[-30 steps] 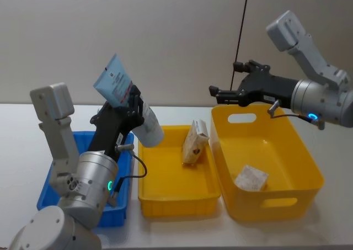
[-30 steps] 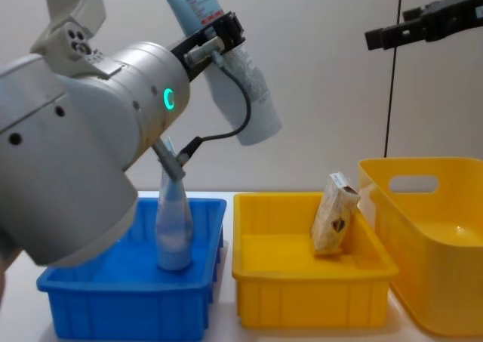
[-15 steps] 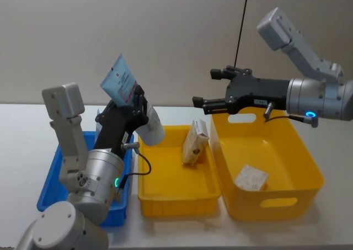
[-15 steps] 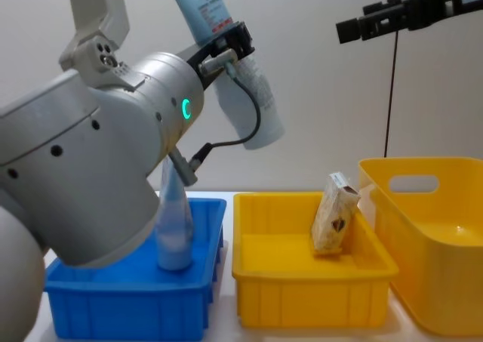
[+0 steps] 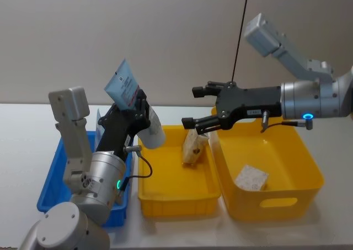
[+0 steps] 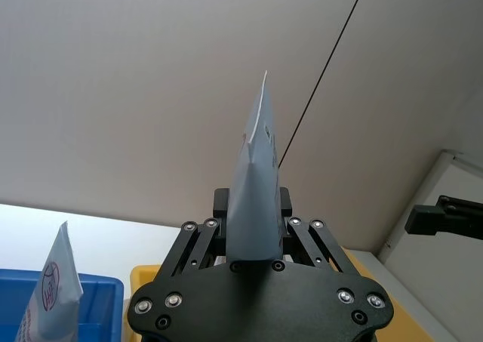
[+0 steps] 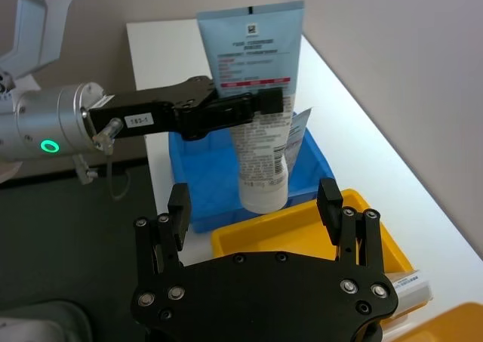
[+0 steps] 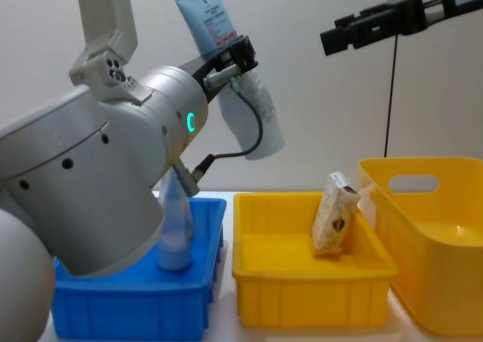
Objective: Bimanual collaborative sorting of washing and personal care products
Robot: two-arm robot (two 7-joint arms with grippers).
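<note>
The right claw [image 5: 192, 106], fingers spread wide and holding nothing, has slid left from over the big yellow bin [image 5: 311, 170]. It now hangs above the middle yellow bin [image 5: 176, 203], much nearer the pale blue tube [image 5: 122, 84]. The left claw [image 5: 134, 104] still squeezes that tube around its middle, high in the air by the blue bin [image 5: 48, 186], cap end down. I think a hand-over comes next, so the right claw can take the tube to its bin.
</note>
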